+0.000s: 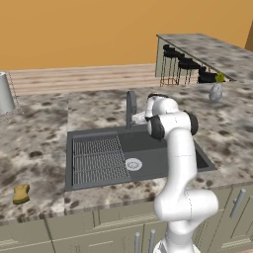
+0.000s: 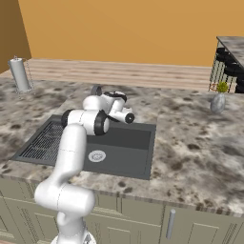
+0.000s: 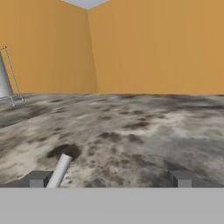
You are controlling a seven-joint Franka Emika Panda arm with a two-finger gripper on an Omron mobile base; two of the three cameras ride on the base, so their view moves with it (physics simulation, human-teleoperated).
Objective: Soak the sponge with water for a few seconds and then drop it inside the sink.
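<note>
Dark fingertips [image 3: 38, 179] stand wide apart, holding nothing, the gripper [image 3: 109, 181] level above the counter [image 3: 144, 127] beside what seems the faucet [image 1: 131, 107]. One sink [image 1: 163, 160] holds a grate [image 1: 96, 159] and a white drain [image 1: 133, 164]. One sponge [image 1: 21, 193] lies on the counter, well left of the sink.

One sponge [image 1: 21, 193], lying on the worktop [image 1: 34, 148]; one sink [image 1: 148, 163] with one ribbed grate [image 1: 96, 159], one round white drain [image 1: 133, 164] and one grey faucet [image 1: 131, 106]; one grey cylinder in a wire holder [image 1: 6, 93] at the far left; one small grey vase with a yellow-green top [image 1: 216, 90]; several black stools [image 1: 187, 64] under one second worktop [image 1: 217, 52] at the far right; one white arm [image 1: 179, 163] with one pincer [image 3: 109, 178], two finger tips [image 3: 37, 178]
</note>
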